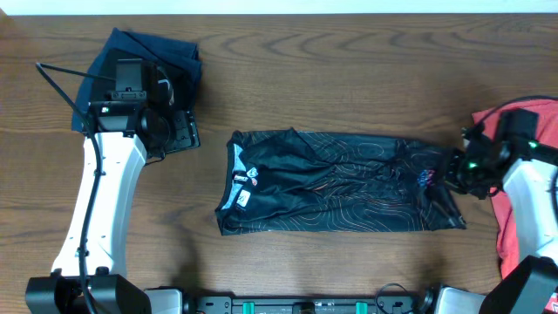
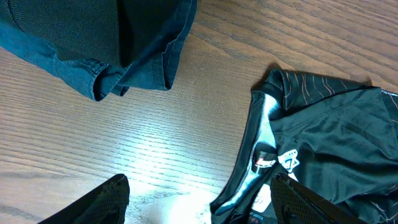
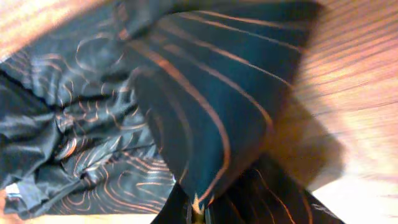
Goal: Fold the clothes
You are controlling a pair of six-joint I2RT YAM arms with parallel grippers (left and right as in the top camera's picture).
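right claw (image 3: 198, 213) pinches jersey (image 1: 340, 179) edge; left claw (image 2: 202, 198) spread.

Overhead view. The table (image 1: 349, 78) at which I work fills nearly the whole field. It is dark brown wood with a pronounced grain running along its length, looping into oval figures near the far edge. Beyond that edge lies a narrow pale strip (image 1: 279, 5), too thin for me to tell wall from floor. Left wrist view. A bright patch (image 2: 158, 158) of reflected light sits on the wood before me. Right wrist view. The wood reads warmer and reddish, with a soft shade (image 3: 298, 143) across it.
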